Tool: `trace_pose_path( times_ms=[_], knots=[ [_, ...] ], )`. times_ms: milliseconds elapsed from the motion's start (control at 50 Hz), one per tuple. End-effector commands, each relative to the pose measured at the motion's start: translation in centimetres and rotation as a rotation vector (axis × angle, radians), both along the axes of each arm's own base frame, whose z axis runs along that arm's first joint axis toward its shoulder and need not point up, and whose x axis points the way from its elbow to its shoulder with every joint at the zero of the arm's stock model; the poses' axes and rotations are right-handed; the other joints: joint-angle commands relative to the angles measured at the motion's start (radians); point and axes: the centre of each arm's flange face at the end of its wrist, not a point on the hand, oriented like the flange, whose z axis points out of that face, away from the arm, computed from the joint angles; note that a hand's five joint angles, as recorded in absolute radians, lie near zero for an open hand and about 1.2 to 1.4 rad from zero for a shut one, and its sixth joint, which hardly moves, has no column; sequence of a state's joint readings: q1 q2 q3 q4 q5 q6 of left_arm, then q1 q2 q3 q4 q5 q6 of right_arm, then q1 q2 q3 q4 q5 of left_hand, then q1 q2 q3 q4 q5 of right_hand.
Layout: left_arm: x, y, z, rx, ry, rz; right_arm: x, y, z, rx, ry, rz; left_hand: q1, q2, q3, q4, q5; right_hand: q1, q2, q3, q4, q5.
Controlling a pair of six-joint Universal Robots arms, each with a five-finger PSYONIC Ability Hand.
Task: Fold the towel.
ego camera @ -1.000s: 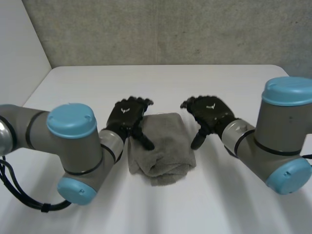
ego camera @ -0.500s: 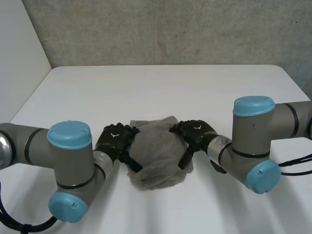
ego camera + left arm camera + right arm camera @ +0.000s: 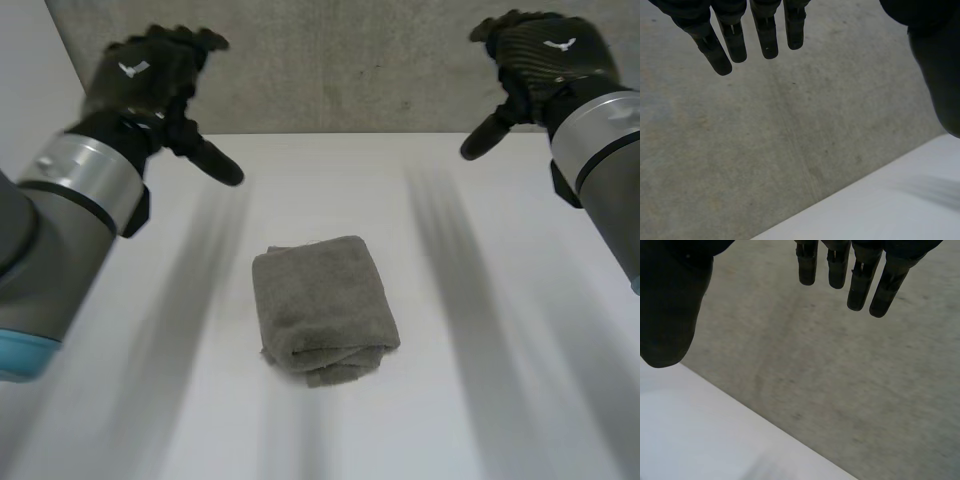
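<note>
We find the towel (image 3: 323,305) lying on the white table (image 3: 480,400), near its middle, folded into a thick grey bundle; the rounded, layered end faces the camera, and a small flap of cloth pokes out beneath it; neither hand touches it.

The left hand (image 3: 145,70) hangs high above the table at the left of the head view, well apart from the towel; its thumb juts toward the middle, and it holds nothing. In the left wrist view we see its fingers (image 3: 765,35) straight and side by side, the thumb (image 3: 935,65) set wide off from them; beyond them are the grey wall (image 3: 765,150) and a strip of the table.

The right hand (image 3: 545,50) hangs just as high at the right, also well apart from the towel; in the right wrist view its fingers (image 3: 860,285) are straight and its thumb (image 3: 670,310) stands far from them, so we read this hand as spread wide and empty too; the same wall and the table's edge lie behind it.
</note>
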State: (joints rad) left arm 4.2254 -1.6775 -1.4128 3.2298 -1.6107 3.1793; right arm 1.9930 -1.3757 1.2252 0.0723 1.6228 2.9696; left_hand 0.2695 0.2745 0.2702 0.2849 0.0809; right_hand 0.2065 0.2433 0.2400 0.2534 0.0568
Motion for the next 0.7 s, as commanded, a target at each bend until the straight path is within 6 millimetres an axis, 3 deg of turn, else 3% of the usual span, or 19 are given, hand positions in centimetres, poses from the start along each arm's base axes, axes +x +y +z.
trace_pose_path(
  times_ms=[20,160,460,620,700],
  knots=[
    [1.3,-0.1,1.2,0.087,0.050,0.027,-0.5,-0.1,-0.2,0.026,0.005,-0.049,-0.030,-0.035,-0.030,-0.045,-0.016,-0.032,-0.069,-0.065,-0.079,-0.057],
    [1.7,-0.5,0.3,0.139,0.035,0.050,-0.4,0.1,-0.1,0.039,0.013,-0.045,-0.035,-0.040,-0.036,-0.051,-0.021,-0.032,-0.069,-0.065,-0.079,-0.057],
    [2.1,-0.5,0.8,0.123,0.038,0.071,-0.3,0.1,-0.6,0.054,0.018,-0.040,-0.038,-0.043,-0.039,-0.054,-0.024,-0.032,-0.069,-0.065,-0.079,-0.057],
    [2.1,-0.8,0.1,0.134,0.031,0.090,-0.2,0.2,-0.9,0.063,0.025,-0.033,-0.038,-0.043,-0.039,-0.054,-0.024,-0.032,-0.069,-0.065,-0.079,-0.057],
    [1.8,-1.8,-1.3,0.138,0.028,0.104,0.4,0.4,-1.4,0.074,0.028,0.009,-0.041,-0.046,-0.042,-0.057,-0.027,-0.032,-0.069,-0.065,-0.079,-0.057]
  ],
)
